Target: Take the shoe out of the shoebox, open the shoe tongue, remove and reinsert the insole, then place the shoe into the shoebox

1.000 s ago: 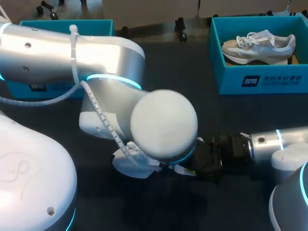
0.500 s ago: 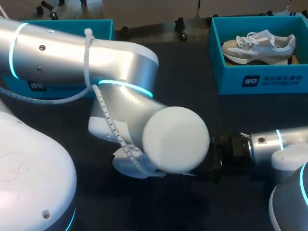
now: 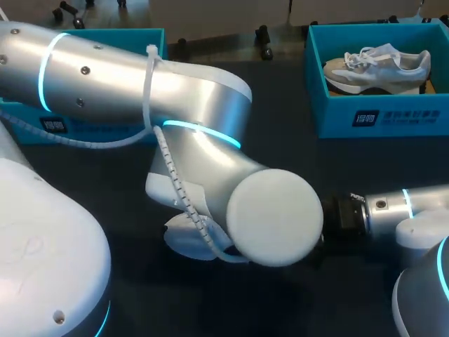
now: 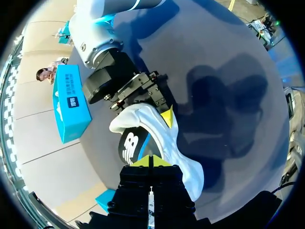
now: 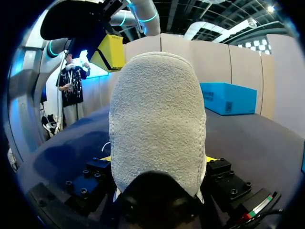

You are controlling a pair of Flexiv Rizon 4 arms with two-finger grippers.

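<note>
Left wrist view: shoe (image 4: 183, 160) on the table (image 4: 228, 57), long axis running from the right gripper (image 4: 147, 107), clamped on its far end, toward the left gripper (image 4: 150, 161), whose tips meet at the near edge of the insole (image 4: 133, 148). Whether they pinch it cannot be told.

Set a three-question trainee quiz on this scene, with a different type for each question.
1. True or false: the right gripper is shut on the shoe on the table.
2. Multiple choice: how many shoes show in the shoebox at the table's far right? A none. B one. C two.
3. Short answer: in the head view, which arm hides most of the shoe on the table?

Key
1. True: the shoe sits between its two fingers.
2. B: one white shoe.
3. The left arm.
</note>
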